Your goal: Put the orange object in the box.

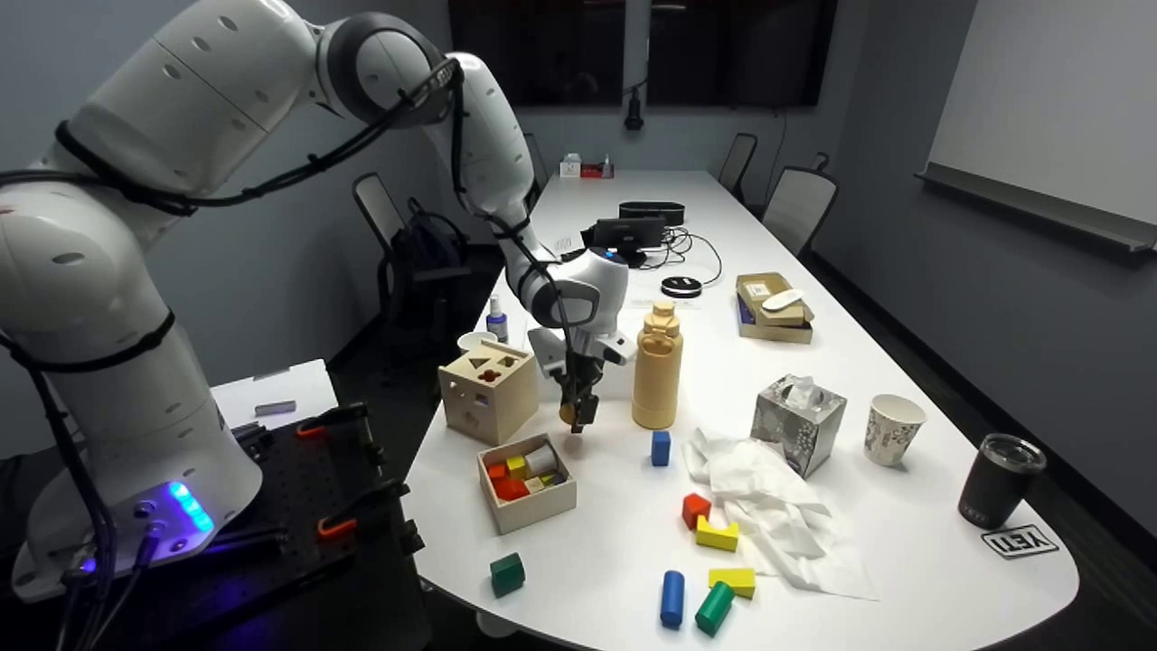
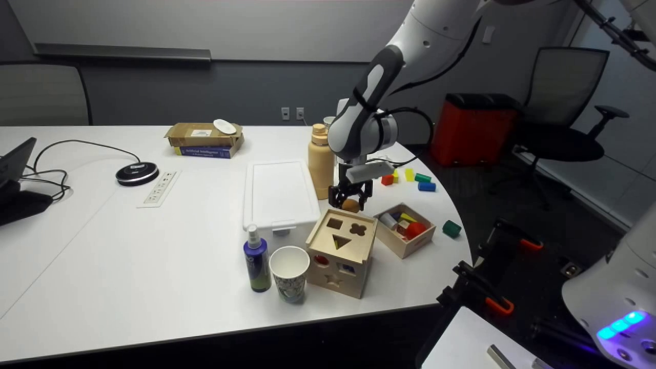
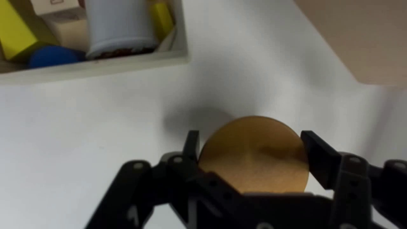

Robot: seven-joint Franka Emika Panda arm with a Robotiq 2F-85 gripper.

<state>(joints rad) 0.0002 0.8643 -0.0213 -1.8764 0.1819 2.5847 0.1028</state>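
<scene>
The fingers (image 3: 319, 159) grip the orange object (image 2: 351, 205), which is raised, left of the box (image 2: 419, 240) in an exterior view. As the box looks rather full, one should come high over it, lower slowly, and release gently.

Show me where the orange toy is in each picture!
In an exterior view, the orange toy is near the middle, up and right of the low wooden box.
In an exterior view, the orange toy is near the middle, up and left of the low wooden box.
In the wrist view, the orange toy is low, right of middle, in the pincer; the low wooden box is top left.
Shared landmark: that box.
</scene>
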